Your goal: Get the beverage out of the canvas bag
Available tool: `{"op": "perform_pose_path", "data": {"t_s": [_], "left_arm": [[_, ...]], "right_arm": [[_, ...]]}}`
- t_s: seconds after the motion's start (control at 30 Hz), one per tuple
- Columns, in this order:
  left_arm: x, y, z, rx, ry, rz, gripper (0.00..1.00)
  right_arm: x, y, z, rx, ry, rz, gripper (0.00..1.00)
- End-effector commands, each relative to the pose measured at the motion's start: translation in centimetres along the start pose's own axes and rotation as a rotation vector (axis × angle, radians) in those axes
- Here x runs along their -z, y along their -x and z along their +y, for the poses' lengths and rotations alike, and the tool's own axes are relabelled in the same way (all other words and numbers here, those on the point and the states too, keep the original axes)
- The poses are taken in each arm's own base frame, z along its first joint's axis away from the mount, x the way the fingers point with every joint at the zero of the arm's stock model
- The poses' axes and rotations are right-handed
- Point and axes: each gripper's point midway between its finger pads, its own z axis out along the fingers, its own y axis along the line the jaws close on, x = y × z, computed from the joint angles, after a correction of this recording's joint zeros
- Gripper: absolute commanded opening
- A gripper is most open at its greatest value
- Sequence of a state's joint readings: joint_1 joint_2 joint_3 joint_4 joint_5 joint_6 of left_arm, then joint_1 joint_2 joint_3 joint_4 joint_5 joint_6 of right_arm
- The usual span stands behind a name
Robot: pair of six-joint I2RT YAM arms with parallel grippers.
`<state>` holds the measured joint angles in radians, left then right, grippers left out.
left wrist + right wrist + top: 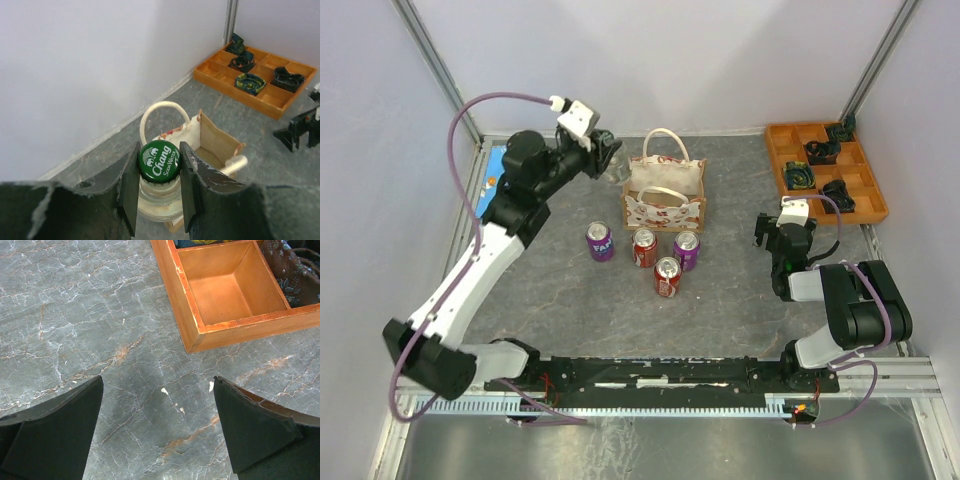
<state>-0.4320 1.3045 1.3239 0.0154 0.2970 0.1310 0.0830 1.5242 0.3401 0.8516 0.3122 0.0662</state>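
Left wrist view: left tool (159,159) is clamped on the top of the Chang soda water bottle (159,199), raised beside the canvas bag (216,142); smooth glass may slip and drop; right tool (157,425) stands open.

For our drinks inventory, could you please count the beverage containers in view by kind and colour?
Red cans: 2
Purple cans: 2
Glass bottle, green cap: 1
Total: 5
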Motion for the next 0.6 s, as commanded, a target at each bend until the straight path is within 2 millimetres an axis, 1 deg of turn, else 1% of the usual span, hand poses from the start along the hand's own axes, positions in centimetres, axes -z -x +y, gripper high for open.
{"op": "perform_pose_path", "data": {"t_s": [0.0,0.17,0.23,0.3,0.33,0.4,0.5,0.57], "left_arm": [[4.5,4.6,-1.0,-0.061,0.058,-0.121,0.03],[6.7,1.2,-4.0,0.004,0.030,-0.041,0.03],[7.3,-0.8,-5.6,0.029,0.005,-0.010,0.03],[7.8,-2.5,-6.6,0.059,-0.006,0.012,0.03],[8.0,-3.0,-7.1,0.072,-0.013,0.013,0.03],[8.7,-4.3,-7.5,0.096,-0.006,0.006,0.03],[9.6,-5.7,-7.4,0.125,0.028,-0.033,0.03],[9.9,-6.8,-7.6,0.136,0.034,-0.037,0.03]], "right_arm": [[-0.3,1.9,-0.1,-0.026,-0.009,-0.057,0.99],[-0.3,2.0,-0.1,-0.027,-0.010,-0.058,0.99],[-0.3,2.0,-0.1,-0.027,-0.009,-0.059,0.99],[-0.3,2.0,-0.1,-0.027,-0.009,-0.059,0.99],[-0.3,2.0,-0.1,-0.026,-0.008,-0.058,0.99],[-0.3,1.9,-0.1,-0.026,-0.008,-0.057,0.99],[-0.3,2.0,-0.1,-0.027,-0.010,-0.058,0.99],[-0.3,1.9,-0.1,-0.026,-0.009,-0.057,0.99]]}}
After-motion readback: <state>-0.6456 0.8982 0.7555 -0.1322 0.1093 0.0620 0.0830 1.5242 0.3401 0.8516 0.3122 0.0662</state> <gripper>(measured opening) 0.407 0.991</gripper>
